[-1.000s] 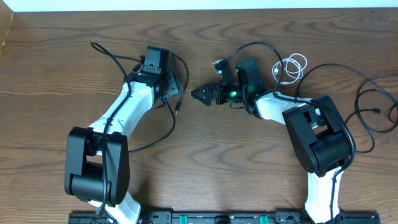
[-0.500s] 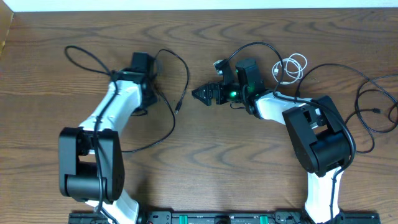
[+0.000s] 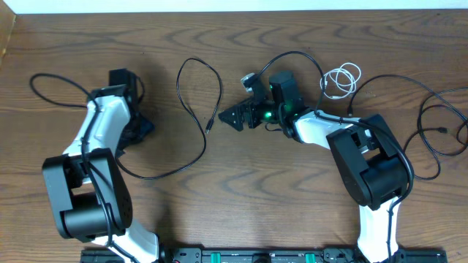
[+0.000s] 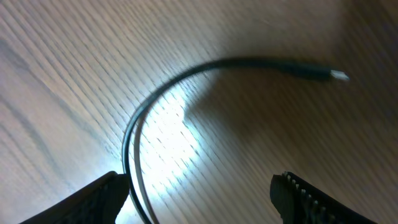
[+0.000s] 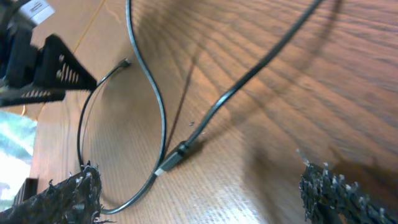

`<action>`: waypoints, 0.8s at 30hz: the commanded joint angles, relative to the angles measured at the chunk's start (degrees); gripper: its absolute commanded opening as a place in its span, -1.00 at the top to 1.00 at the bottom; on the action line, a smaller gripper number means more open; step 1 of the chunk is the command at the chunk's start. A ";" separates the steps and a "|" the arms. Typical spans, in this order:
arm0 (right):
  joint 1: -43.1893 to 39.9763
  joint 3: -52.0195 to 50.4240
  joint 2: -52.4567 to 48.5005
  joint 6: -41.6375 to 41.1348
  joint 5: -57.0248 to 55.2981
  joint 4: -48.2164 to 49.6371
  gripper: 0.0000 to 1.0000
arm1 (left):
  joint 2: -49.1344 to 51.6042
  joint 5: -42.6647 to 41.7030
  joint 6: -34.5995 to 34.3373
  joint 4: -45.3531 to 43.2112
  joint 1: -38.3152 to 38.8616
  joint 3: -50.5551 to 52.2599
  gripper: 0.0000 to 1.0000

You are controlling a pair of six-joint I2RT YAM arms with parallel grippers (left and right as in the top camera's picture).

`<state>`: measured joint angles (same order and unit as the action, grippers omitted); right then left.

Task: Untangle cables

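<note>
One black cable (image 3: 204, 141) lies in a long loop across the middle of the table, its plug (image 3: 209, 126) just left of my right gripper (image 3: 232, 117). That gripper is open and low over the wood, and the same plug (image 5: 172, 159) lies just beyond its fingertips, untouched. My left gripper (image 3: 139, 129) is at the far left and open. The cable's other end (image 4: 311, 70) curves ahead of it, and the cord runs just inside the left finger (image 4: 102, 198) without being clamped. A coiled white cable (image 3: 342, 79) and more black cables (image 3: 439, 124) lie to the right.
Each arm's own black cord arches beside it, one at the far left (image 3: 35, 82) and one above the right wrist (image 3: 300, 52). The table's back edge (image 3: 234, 10) runs along the top, and both arm bases stand at the front.
My left arm has swung well to the left, and the black cable's upper loop now lies free on the table. The right gripper has edged slightly left.
</note>
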<state>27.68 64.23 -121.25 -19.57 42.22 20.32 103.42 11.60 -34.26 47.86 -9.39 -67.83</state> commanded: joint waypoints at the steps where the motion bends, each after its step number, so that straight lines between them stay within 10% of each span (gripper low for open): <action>1: 0.66 -0.31 -0.72 4.74 1.88 0.13 -0.99 | 0.76 -3.91 0.79 -0.61 -1.99 2.47 -0.56; 9: 1.40 -0.31 -0.72 6.43 3.58 1.36 -0.99 | 0.76 -9.03 1.29 -10.97 -2.71 12.41 -0.54; 24: 1.40 -0.31 -0.72 6.43 3.37 1.40 -0.99 | 0.76 -33.83 6.45 -21.92 -2.69 16.57 0.30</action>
<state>28.69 64.23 -121.25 -14.37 44.82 21.56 100.36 -9.69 -30.24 25.85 -12.53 -54.11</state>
